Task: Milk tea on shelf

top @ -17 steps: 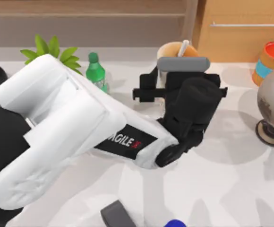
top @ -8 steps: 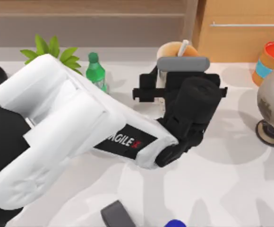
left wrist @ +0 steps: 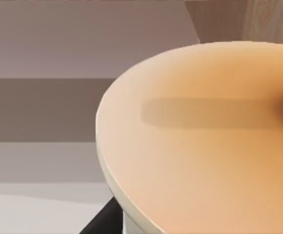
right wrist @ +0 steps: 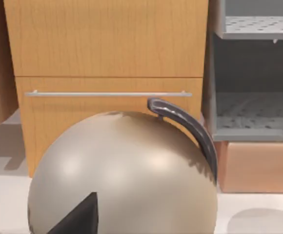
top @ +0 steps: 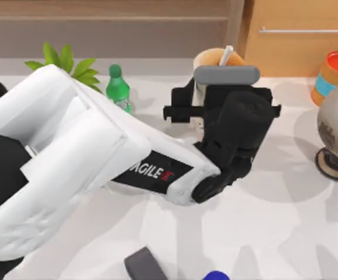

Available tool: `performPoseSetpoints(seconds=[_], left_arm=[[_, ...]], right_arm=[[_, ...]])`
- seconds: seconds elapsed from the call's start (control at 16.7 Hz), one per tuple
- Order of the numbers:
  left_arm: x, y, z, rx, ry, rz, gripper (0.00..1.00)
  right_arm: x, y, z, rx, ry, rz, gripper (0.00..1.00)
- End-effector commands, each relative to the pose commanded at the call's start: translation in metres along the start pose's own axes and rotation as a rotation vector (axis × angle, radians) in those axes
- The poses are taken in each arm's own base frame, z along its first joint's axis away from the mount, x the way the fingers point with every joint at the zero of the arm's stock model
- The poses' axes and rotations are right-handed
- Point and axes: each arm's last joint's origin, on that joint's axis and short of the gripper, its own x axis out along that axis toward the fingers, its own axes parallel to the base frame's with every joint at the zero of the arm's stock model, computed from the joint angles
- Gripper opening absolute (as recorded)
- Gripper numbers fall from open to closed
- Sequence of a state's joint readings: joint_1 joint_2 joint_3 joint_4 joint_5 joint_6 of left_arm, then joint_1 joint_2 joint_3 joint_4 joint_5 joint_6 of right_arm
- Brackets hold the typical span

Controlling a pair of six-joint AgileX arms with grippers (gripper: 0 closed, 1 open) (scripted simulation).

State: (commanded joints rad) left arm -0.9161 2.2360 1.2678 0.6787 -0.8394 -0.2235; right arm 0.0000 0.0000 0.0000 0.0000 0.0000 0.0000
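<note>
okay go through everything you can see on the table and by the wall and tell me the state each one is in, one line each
milk tea: upright on the table, straw in, left gripper around it.
shelf: bare board, nothing on it.
green bottle: upright, capped.
plant: upright by the wall.
orange-topped cup: upright, lidded.
globe: standing on its base.
cabinet: closed.
</note>
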Motion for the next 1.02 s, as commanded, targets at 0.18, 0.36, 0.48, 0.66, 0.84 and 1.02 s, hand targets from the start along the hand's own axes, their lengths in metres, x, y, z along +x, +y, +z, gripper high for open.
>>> performPoseSetpoints(seconds=[0.18,0.36,0.48,0.66,0.84,1.02], left_arm=[[0.001,0.000,0.004,-0.008,-0.008,-0.002,0.00],[0.004,0.004,0.040,-0.061,-0.053,-0.013,0.00],[0.009,0.015,0.069,-0.092,-0.082,-0.016,0.00],[0.016,0.041,0.113,-0.118,-0.115,-0.010,0.00],[0.026,0.077,0.149,-0.118,-0.125,0.014,0.00],[0.038,0.118,0.173,-0.096,-0.106,0.048,0.00]], right_arm=[[0.000,0.000,0.000,0.000,0.000,0.000,1.00],[0.000,0.000,0.000,0.000,0.000,0.000,1.00],[0.000,0.000,0.000,0.000,0.000,0.000,1.00],[0.000,0.000,0.000,0.000,0.000,0.000,1.00],[0.000,0.000,0.000,0.000,0.000,0.000,1.00],[0.000,0.000,0.000,0.000,0.000,0.000,1.00]])
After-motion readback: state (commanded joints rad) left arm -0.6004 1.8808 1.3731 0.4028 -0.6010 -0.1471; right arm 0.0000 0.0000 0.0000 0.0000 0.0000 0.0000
